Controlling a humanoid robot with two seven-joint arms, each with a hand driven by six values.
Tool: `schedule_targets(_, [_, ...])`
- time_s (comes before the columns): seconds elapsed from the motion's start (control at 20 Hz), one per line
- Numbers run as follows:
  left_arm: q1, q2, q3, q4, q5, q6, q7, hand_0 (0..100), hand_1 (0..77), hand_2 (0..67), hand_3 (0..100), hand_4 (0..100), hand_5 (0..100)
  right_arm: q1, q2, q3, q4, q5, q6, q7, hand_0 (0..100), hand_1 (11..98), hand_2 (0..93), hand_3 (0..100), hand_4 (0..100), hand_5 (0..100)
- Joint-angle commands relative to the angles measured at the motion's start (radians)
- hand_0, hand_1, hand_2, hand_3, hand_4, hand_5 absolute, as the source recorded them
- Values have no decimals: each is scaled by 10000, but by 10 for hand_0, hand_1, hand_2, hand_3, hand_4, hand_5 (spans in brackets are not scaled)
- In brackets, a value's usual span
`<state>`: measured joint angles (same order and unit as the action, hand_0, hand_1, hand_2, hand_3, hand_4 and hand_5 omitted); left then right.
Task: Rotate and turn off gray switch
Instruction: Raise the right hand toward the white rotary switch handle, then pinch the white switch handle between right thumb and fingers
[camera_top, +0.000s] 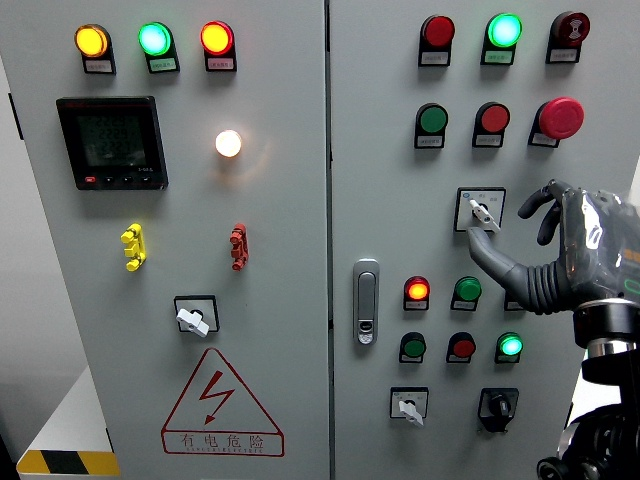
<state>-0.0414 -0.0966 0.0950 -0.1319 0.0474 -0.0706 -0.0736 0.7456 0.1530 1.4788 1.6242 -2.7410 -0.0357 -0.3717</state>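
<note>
The cabinet door (380, 150) looks like smooth matt grey painted metal, its latch handle (366, 300) shinier bare metal, while right of that handle the gray switch (481, 212) seems plastic and the right hand (540, 250) dark rubbery matt.

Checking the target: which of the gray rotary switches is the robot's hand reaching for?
The upper one on the right door, under the green and red buttons; the right hand is close to its knob. The other two sit untouched.

1. You'll find the switch (481, 210) on the right door, below the upper push buttons.
2. Your right hand (560, 250) sits just right of it, its fingers (485, 250) not yet touching the knob.
3. The door handle (366, 301) lies lower left.
</note>
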Motion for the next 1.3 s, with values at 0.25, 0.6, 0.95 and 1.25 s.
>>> schedule_targets(0.25, [0,0,1,0,1,0,0,845,0,133,188,82,109,168,4,-153,-304,182,-11,-42,0,395,649,876,1000,1000])
schedule_targets(0.6, [-15,0,-14,0,-14,0,0,845,0,134,188,82,109,429,4,-230,-734,197,-11,-41,0,389,649,877,1000,1000])
schedule_targets(0.95, [0,0,1,0,1,0,0,845,0,134,188,82,109,460,4,-261,-811,213,-12,-26,0,383,649,878,1000,1000])
schedule_targets(1.25, [0,0,1,0,1,0,0,846,0,134,188,83,109,475,4,-261,-857,213,-11,-26,0,363,653,880,1000,1000])
